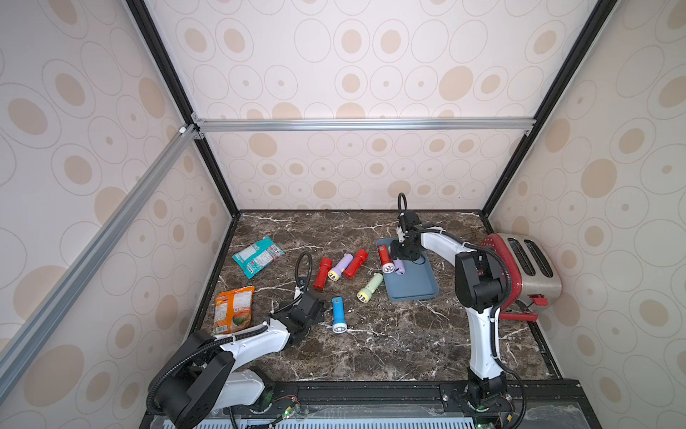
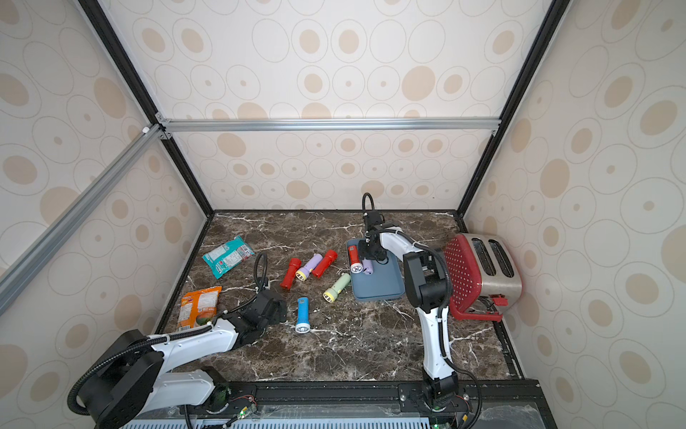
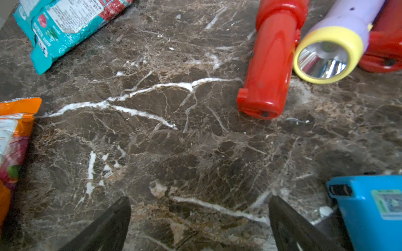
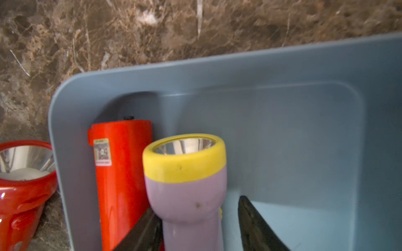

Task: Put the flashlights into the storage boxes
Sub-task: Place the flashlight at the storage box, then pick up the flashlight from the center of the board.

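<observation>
End effector on right arm hides most of lilac flashlight.

looks like a robot lab test cell, not a real home: silver aluminium extrusion frame, beige circle-print wall panels, dark brown marble-look desk, white-and-black robot arms bolted to a black base rail.

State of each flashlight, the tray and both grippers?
tray: holds two flashlights
red flashlight: in tray
lilac flashlight: in tray
blue flashlight: on table
pale green flashlight: on table
three clustered flashlights: on table
left gripper: open, empty
right gripper: open around lilac flashlight
</observation>
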`<move>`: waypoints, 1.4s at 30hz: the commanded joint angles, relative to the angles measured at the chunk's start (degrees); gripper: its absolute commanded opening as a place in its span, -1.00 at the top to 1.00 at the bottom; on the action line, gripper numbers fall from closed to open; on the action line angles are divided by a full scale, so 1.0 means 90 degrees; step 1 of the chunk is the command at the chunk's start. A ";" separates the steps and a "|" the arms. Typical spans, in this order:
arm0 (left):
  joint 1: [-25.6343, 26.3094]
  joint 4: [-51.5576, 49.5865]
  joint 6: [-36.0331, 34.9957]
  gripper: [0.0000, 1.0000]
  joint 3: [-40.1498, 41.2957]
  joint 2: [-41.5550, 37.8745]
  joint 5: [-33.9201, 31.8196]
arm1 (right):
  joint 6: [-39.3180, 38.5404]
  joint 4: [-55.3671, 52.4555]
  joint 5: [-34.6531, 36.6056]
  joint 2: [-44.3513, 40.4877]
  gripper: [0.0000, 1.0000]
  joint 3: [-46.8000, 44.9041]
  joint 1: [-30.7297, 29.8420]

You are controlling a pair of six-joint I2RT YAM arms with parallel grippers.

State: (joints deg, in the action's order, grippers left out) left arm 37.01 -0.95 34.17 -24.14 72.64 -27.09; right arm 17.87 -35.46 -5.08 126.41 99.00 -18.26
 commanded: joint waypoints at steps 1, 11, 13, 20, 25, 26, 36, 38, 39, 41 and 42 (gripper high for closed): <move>0.0011 -0.0108 -0.0008 -0.97 -0.0174 -0.0068 -0.0125 | 0.0118 -0.0031 -0.0190 -0.0361 -0.15 -0.0099 0.0001; 0.0015 -0.0237 0.0025 -0.97 -0.0447 0.0137 -0.0183 | 0.0497 -0.0101 -0.0044 -0.1865 -0.26 -0.1062 -0.0017; 0.0016 -0.0449 0.0102 -0.97 -0.0723 0.0250 -0.0242 | 0.0706 0.0079 -0.0011 -0.2464 -0.27 -0.1690 -0.0051; 0.0009 -0.0363 0.0887 -0.97 -0.1345 0.0110 0.0563 | 0.0971 0.0860 0.0106 -0.4462 -0.28 -0.4245 -0.0610; 0.0075 0.0514 0.1274 -0.97 -0.0960 -0.0407 0.1572 | 0.0470 0.0609 0.0785 -0.5158 -0.30 -0.5077 -0.1198; 0.0111 0.0587 0.1389 -0.97 -0.0923 -0.0393 0.1721 | 0.0376 0.0558 0.1030 -0.5304 -0.31 -0.5172 -0.1277; 0.0611 0.0321 0.2203 -0.97 -0.1106 0.0128 0.0877 | 0.0603 0.1504 0.2275 -0.7353 -0.30 -0.7037 -0.1535; 0.0613 0.0612 0.1837 -0.97 -0.1115 0.0200 0.1207 | 0.0573 0.1828 0.2457 -0.7580 -0.30 -0.7449 -0.1581; 0.0613 0.0812 0.1583 -0.97 -0.1123 0.0248 0.1404 | 0.0614 0.2027 0.2583 -0.7687 -0.29 -0.7650 -0.1591; 0.0605 0.0989 0.1124 -0.97 -0.1245 0.0365 0.1722 | 0.0768 0.2290 0.2554 -0.7834 -0.29 -0.7871 -0.1609; 0.0610 0.0913 0.0915 -0.97 -0.1418 0.0458 0.1787 | 0.0729 0.2448 0.2493 -0.7862 -0.28 -0.7950 -0.1630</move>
State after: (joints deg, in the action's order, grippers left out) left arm 42.26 5.04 47.92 -33.21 75.18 -13.93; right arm 23.38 -19.27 15.33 57.01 29.17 -32.21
